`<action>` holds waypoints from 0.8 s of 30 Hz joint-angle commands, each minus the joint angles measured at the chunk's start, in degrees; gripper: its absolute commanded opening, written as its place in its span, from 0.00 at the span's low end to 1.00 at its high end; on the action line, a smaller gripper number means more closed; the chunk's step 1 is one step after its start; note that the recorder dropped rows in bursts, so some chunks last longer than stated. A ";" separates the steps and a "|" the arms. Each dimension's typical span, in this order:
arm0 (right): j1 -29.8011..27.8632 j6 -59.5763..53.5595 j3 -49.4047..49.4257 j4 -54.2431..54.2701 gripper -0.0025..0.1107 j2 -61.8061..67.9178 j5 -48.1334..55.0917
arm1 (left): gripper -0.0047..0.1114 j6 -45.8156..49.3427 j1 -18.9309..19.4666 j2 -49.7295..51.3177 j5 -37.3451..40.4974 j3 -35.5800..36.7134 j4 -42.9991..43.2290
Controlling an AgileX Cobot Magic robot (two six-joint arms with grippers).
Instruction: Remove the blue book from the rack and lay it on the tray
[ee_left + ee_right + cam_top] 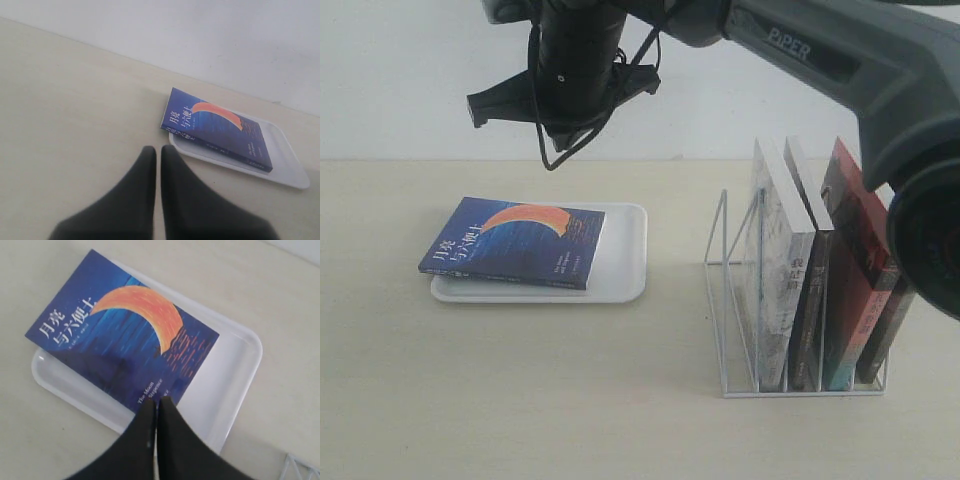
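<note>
- White wire rack [730, 263] holds upright books [785, 270], right.
- White tray [625, 270] sits well apart, left.
- Blue book [515, 242] lies flat on tray, overhanging its rim.
- Right gripper [156, 401] above book, pinched together, empty; left gripper [155, 148] likewise.

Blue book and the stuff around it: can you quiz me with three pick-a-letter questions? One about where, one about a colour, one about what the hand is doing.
1. Where is the blue book?
A. on the floor
B. on the tray
C. standing among other books

2. What colour is the tray?
A. white
B. red
C. black

3. How is the right hand?
A. wide open
B. shut on the book
C. shut, holding nothing

Answers:
1. B, it lies flat on the tray with one corner past the rim.
2. A, the bare part beside the book is white.
3. C, its fingers meet above the cover with nothing between them.
</note>
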 commanded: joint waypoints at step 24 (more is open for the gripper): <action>0.04 -1.43 11.20 1.21 0.02 -22.01 3.67 | 0.08 0.04 0.06 -0.18 -0.66 -0.06 0.03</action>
